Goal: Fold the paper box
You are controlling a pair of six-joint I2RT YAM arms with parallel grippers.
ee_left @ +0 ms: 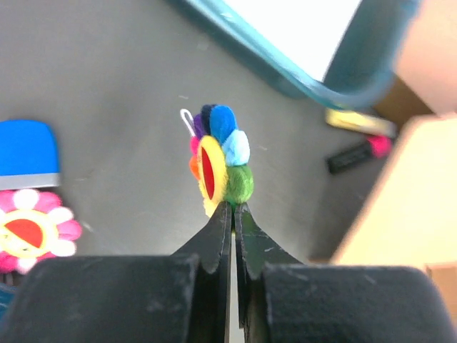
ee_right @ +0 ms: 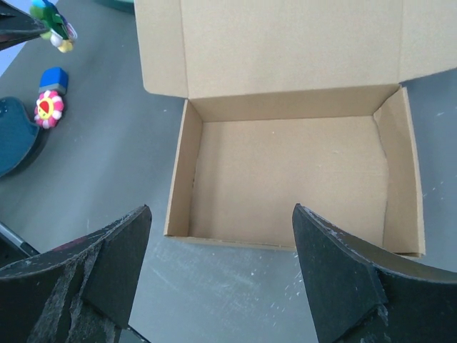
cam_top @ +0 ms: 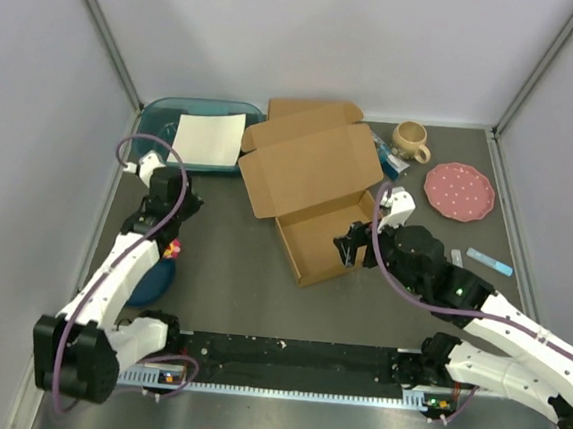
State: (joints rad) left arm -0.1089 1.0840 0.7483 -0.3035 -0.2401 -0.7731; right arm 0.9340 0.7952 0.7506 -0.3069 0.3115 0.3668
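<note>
The paper box [cam_top: 314, 239] stands mid-table as a shallow brown tray with its walls up. Its lid [cam_top: 311, 166] lies open behind it. The right wrist view shows the box's empty inside [ee_right: 285, 179]. My right gripper [cam_top: 350, 248] is open and empty, hovering just before the box's near wall, with its fingers wide apart [ee_right: 221, 214]. My left gripper [cam_top: 181, 213] is left of the box. It is shut [ee_left: 233, 207] on a small multicoloured plush flower [ee_left: 220, 157], held above the table; the flower also shows in the right wrist view [ee_right: 53, 25].
A teal tray [cam_top: 160, 113] holding white paper lies at the back. A mug [cam_top: 411, 138], pink plate [cam_top: 459, 191] and pale blue pen [cam_top: 489, 260] are on the right. A pink flower toy [ee_left: 28, 229], blue block [ee_left: 28, 150] and dark blue dish [cam_top: 150, 278] lie left.
</note>
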